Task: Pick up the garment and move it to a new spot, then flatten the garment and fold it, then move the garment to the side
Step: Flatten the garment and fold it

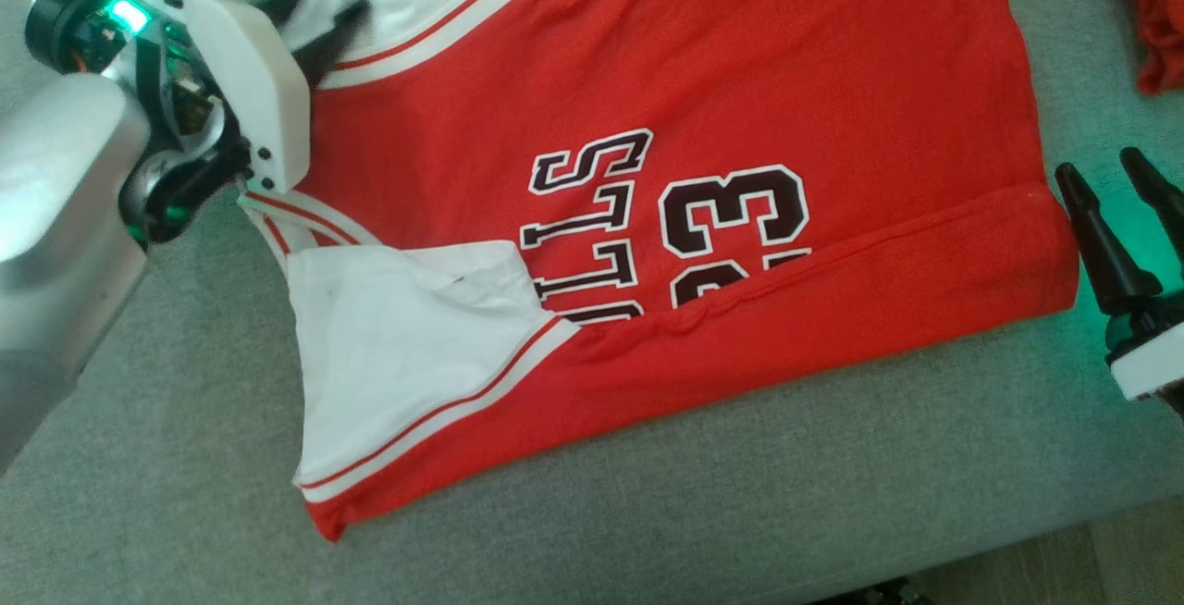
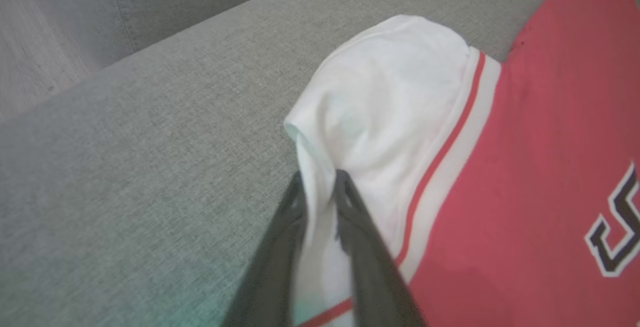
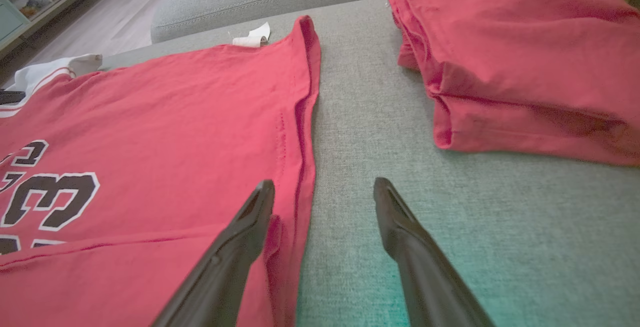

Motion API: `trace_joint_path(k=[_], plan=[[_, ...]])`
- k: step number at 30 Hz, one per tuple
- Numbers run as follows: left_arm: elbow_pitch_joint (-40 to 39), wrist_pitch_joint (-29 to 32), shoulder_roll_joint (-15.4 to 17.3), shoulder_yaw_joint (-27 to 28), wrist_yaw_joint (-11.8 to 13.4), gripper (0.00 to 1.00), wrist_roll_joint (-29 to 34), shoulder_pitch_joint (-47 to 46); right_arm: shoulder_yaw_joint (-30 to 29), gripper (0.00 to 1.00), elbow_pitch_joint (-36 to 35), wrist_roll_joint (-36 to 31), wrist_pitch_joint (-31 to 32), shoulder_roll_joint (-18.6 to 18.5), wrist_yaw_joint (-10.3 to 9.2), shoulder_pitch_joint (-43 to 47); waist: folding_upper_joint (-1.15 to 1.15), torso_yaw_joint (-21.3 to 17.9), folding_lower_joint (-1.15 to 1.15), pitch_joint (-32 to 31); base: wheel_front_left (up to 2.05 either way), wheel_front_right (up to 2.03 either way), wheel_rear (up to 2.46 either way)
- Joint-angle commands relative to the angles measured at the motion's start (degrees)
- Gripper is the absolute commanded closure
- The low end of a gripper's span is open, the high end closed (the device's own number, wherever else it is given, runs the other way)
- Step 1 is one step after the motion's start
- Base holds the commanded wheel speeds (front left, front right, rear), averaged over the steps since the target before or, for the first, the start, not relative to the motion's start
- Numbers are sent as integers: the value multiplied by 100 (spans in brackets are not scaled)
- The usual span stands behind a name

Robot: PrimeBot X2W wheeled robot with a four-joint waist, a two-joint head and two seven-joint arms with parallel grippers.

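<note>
home living room: grey sofa (image 3: 350, 117), wood floor (image 3: 115, 19)

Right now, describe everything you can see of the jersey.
The jersey is red, soft knit, with white sleeves, red-striped trim and dark, white-outlined lettering. It lies spread on the grey couch, its near edge folded over the print. The left gripper is shut on one sleeve; the right gripper is open by the hem.

Silver forearm (image 1: 55, 207); white wrist shell (image 1: 250, 68), black screws (image 1: 265, 154), green light (image 1: 125, 15); right hand (image 3: 322, 183): black tapered fingers (image 3: 240, 247).
</note>
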Motion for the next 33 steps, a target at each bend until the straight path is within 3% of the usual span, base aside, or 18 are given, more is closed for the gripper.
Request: trace_joint_path(k=[1,5,10,17,18,19,20,24,33], plan=[[-153,-68,213,196,-21,100,3,-293,-45,0,-51,-45,-78,-147,-4,70,0,-10,-1,6,0,0,0],[-342,-539,349,17,-34,100,325,-398,-112,0,-11,-93,-79,-77,-4,77,0,-26,-1,-31,0,0,0],[-908,-1305,574,-380,14,100,1307,-429,-149,0,63,-76,-79,42,-4,175,0,-10,-1,-146,0,0,0],[-1959,-1674,640,-1015,802,100,2496,189,-226,0,193,-70,-79,132,-4,395,0,111,-1,-287,0,0,0],[-2051,-1696,632,-1064,919,75,2576,300,-232,0,206,-71,-79,139,-4,408,0,125,-1,-299,0,0,0],[-2134,-1745,613,-1103,1051,27,2682,395,-239,0,220,-71,-79,143,-4,417,0,143,-1,-315,0,0,0],[-2212,-1804,580,-1130,1177,0,2756,495,-243,0,232,-72,-79,144,-4,424,0,161,-1,-328,0,0,0],[-2453,-2052,393,-1220,1397,0,2781,917,-271,0,266,-73,-79,124,-4,455,0,254,-1,-392,0,0,0],[-2843,-2358,322,-1229,1523,0,2574,1437,-292,0,312,-101,-79,109,-4,566,0,391,-1,-547,0,0,0]])
